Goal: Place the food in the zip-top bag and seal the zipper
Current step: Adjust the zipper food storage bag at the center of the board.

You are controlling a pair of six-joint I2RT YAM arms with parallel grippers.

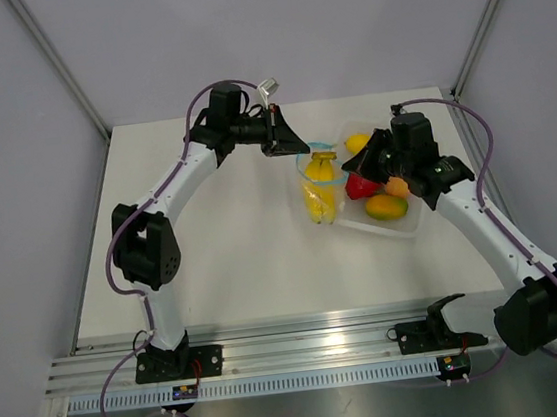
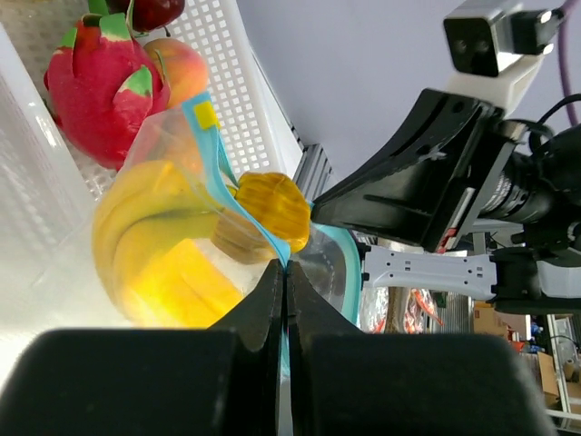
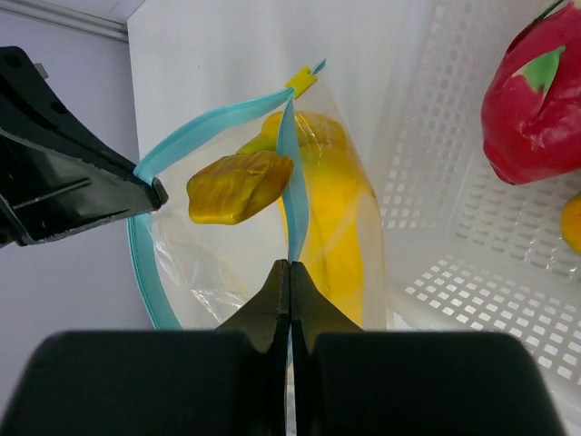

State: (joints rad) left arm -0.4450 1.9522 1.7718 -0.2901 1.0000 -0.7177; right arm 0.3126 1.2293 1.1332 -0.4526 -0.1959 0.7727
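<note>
**Left and right pincers at the bag mouth.** Your left gripper [image 2: 283,269] is clenched on the zipper [image 2: 218,168], with the light-blue strip caught between its pressed fingertips. Your right gripper [image 3: 289,265] is clenched likewise on the opposite lip, and the mouth gapes as a loop between the two. The zip-top bag [image 1: 321,196] sits just beside the left wall of the white tray [image 1: 413,223], over the table [image 1: 225,265]. The banana bunch [image 3: 334,213] lies inside the bag, stalk end at the mouth. The peach [image 2: 178,73], the lemon [image 1: 357,142] and a red toy fruit [image 2: 98,86] lie in the tray.
</note>
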